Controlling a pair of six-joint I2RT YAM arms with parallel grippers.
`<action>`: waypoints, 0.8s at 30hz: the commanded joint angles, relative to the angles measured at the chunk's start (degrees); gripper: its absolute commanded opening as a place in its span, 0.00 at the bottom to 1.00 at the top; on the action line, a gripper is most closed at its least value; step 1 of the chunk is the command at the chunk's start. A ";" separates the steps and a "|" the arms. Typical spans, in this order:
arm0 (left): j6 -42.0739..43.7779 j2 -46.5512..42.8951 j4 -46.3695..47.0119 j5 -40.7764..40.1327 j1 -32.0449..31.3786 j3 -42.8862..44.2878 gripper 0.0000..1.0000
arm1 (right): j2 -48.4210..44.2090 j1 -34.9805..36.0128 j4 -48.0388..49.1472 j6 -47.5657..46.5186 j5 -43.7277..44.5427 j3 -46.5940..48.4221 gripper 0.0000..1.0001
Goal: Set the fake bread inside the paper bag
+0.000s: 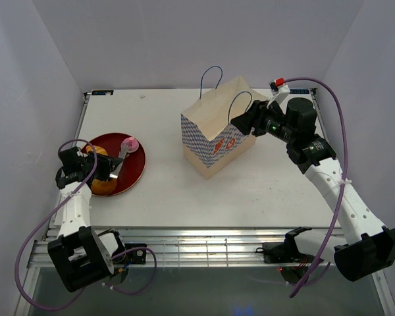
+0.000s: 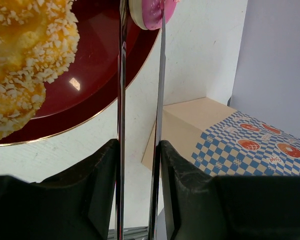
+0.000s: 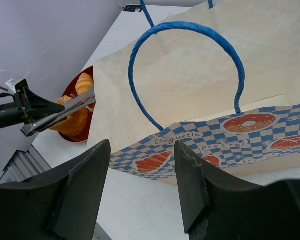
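Observation:
My left gripper is shut on long silver tongs over the round dark-red plate. The tong tips stand either side of the pink-topped cake at the plate's far edge. Golden-orange crumbed bread pieces lie on the plate. The paper bag stands right of centre, with its checked band high. My right gripper is open and empty, close to the bag's right side by a cord handle.
White walls close in the table on the left, back and right. The right wrist view shows the left gripper with the tongs and the plate's bread beyond the bag's left edge.

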 commanded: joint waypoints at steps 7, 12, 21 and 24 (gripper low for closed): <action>2.97 -6.12 -5.15 -1.28 0.48 8.74 0.45 | -1.77 -0.27 1.69 0.57 0.38 -0.05 0.62; 3.24 -8.05 -7.00 -0.49 0.40 12.86 0.45 | -2.30 -0.27 -0.94 -0.22 0.99 0.92 0.82; 4.03 -8.23 -8.15 3.38 -2.23 22.70 0.47 | -4.93 -0.27 -4.98 -0.05 0.64 3.12 0.91; 4.11 -6.31 -7.45 3.99 -5.13 27.45 0.47 | -6.07 -0.27 -5.51 0.83 0.82 2.85 0.91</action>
